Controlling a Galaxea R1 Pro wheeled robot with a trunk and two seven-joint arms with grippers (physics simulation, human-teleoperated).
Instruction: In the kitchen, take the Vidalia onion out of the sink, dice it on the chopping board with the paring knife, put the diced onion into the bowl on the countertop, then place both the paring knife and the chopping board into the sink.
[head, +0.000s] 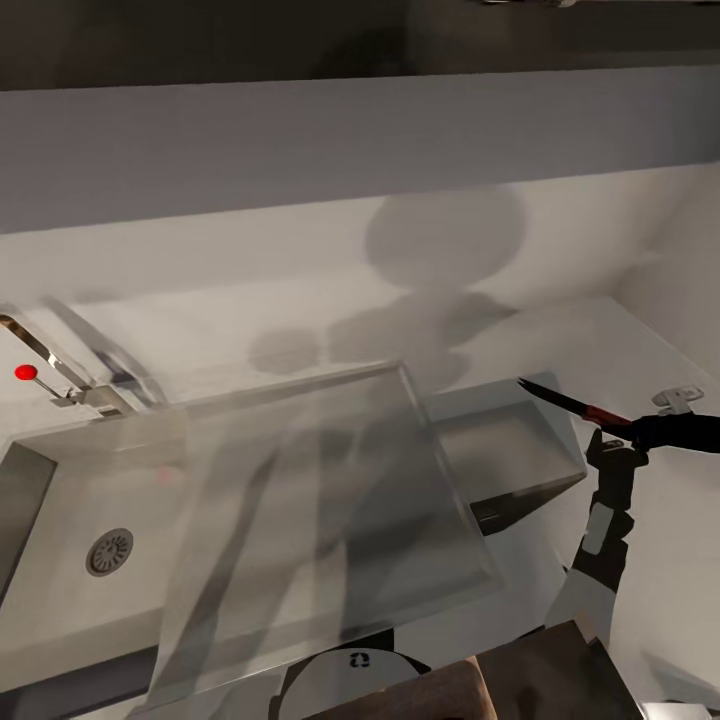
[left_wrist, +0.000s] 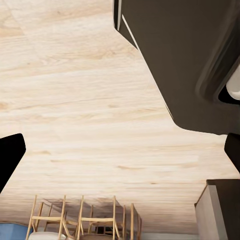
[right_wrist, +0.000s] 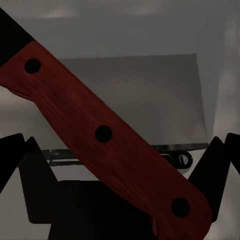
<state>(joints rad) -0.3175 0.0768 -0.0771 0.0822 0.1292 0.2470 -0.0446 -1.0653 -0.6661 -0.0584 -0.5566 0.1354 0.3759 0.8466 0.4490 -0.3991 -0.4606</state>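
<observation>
My right gripper (head: 625, 428) is shut on the paring knife (head: 572, 402), held in the air to the right of the sink (head: 60, 600); its dark blade points left. Close up, the knife's red-brown riveted handle (right_wrist: 103, 133) crosses between the fingers (right_wrist: 12, 152). Under the blade lies the chopping board (head: 505, 445), its top grey with glare, its edge dark. Its slot handle (right_wrist: 181, 159) faces me. The drainboard (head: 320, 520) covers the sink's right part. My left gripper (left_wrist: 120, 150) hangs open over the wooden floor. The bowl and the onion are out of view.
The faucet (head: 70, 360) with its red knob (head: 25, 372) stands at the sink's back left, and the drain (head: 110, 552) shows in the basin. Pale countertop (head: 630, 345) runs right to a side wall. A dark cabinet (left_wrist: 180, 60) and wooden chairs (left_wrist: 85, 217) are near the left arm.
</observation>
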